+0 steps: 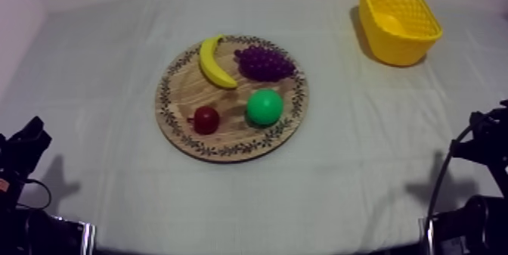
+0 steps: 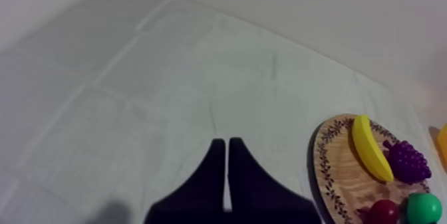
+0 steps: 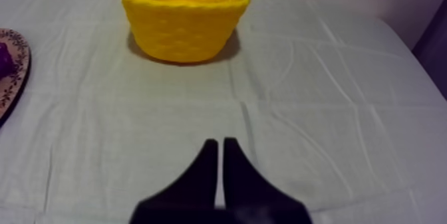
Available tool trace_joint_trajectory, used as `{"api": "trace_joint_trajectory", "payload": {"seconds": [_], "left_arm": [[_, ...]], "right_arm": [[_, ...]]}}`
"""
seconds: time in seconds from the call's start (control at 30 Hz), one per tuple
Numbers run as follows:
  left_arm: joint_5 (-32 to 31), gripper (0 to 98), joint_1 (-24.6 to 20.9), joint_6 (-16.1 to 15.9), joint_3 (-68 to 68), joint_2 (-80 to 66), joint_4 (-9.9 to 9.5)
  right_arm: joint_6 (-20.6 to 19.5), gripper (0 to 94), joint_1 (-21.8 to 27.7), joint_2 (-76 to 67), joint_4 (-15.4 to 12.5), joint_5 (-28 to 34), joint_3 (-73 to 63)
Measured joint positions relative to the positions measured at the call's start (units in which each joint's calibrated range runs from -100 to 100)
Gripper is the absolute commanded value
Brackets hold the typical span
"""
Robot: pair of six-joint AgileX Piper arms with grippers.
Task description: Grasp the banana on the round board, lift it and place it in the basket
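The banana (image 1: 214, 63) lies on the round wooden board (image 1: 181, 95) at its far left part, beside the grapes (image 1: 264, 63). The left wrist view also has the banana (image 2: 370, 148) on the board (image 2: 330, 167). The yellow basket (image 1: 398, 22) stands at the far right of the table, and it appears straight ahead of my right gripper (image 3: 220, 144) as the basket (image 3: 185, 15). My left gripper (image 2: 227, 144) is shut on nothing, over bare cloth left of the board. My right gripper is shut too, its fingers together as a narrow wedge. Both arms rest low at the table's sides.
On the board also sit a green round fruit (image 1: 264, 107) and a small red fruit (image 1: 205, 119). The rim of the board (image 3: 12, 84) lies to one side of the cloth before the basket. Open cloth lies between board and basket.
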Motion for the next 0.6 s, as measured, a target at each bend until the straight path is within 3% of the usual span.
{"api": "trace_joint_trajectory", "payload": {"seconds": [0.13,0.43,0.6], "left_arm": [[0.0,0.1,0.0,-0.02,0.0,0.0,0.0],[0.0,0.1,0.0,-0.02,0.0,0.0,0.0],[0.0,0.1,0.0,-0.02,0.0,0.0,0.0]], "right_arm": [[-0.95,0.7,-0.86,0.0,0.0,0.0,0.0],[-8.77,0.6,-1.26,0.0,-0.06,0.0,0.0],[-8.85,0.6,-1.46,0.0,-0.06,0.0,0.0]]}}
